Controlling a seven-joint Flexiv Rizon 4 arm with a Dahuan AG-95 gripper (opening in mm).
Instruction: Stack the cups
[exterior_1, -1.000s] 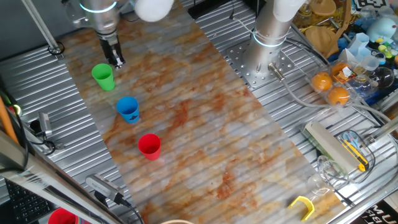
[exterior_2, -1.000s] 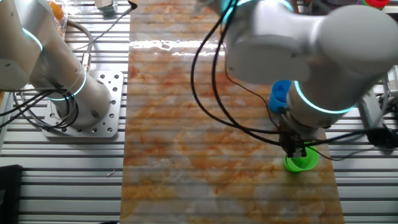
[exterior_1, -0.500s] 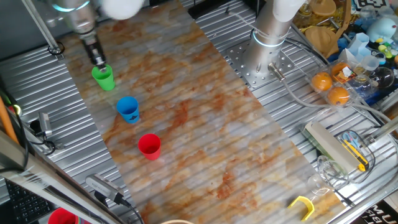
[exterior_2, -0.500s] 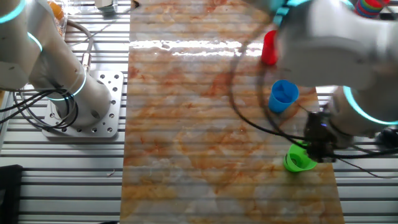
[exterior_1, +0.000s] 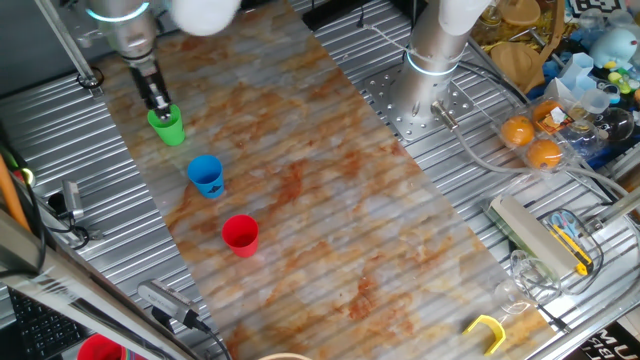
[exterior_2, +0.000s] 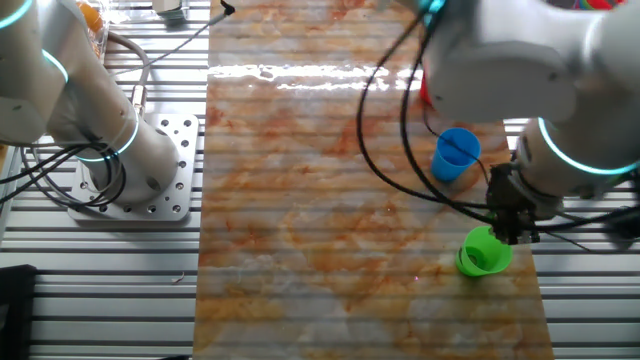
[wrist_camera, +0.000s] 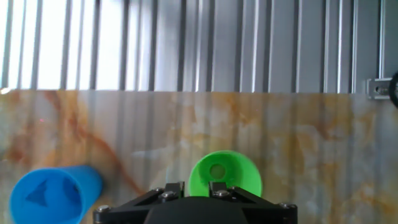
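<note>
One fixed view
Arm pose: it reaches down from the top-left corner, wrist pointing at the mat; the gripper (exterior_1: 160, 106) is right at the rim of the green cup (exterior_1: 167, 127).
Claw: the dark fingers look narrow and close together; whether they pinch the rim cannot be told.
Green cup: upright on the marbled mat (exterior_1: 330, 190), near its far left edge.
Blue cup (exterior_1: 206, 176): upright, just beside the green cup, toward the camera.
Red cup (exterior_1: 240, 235): upright, beyond the blue cup from the green one; the three make a slanted row.
Around: a second arm's base (exterior_1: 430, 70) well apart from the green cup across the mat; two oranges (exterior_1: 530, 142) beyond it.

The other fixed view
Arm pose: the large white wrist hangs over the mat's right side, the gripper (exterior_2: 512, 225) touching or just above the green cup's (exterior_2: 484, 252) right rim.
In the way: the arm body hides most of the red cup (exterior_2: 427, 82); the blue cup (exterior_2: 456, 154) shows clear, beside the green one.

Hand view
Green cup (wrist_camera: 225, 174): open mouth up, directly ahead of the gripper housing (wrist_camera: 196, 208).
Blue cup (wrist_camera: 53, 194): left of the green cup.
Claw: two fingertips visible, slightly apart.
</note>
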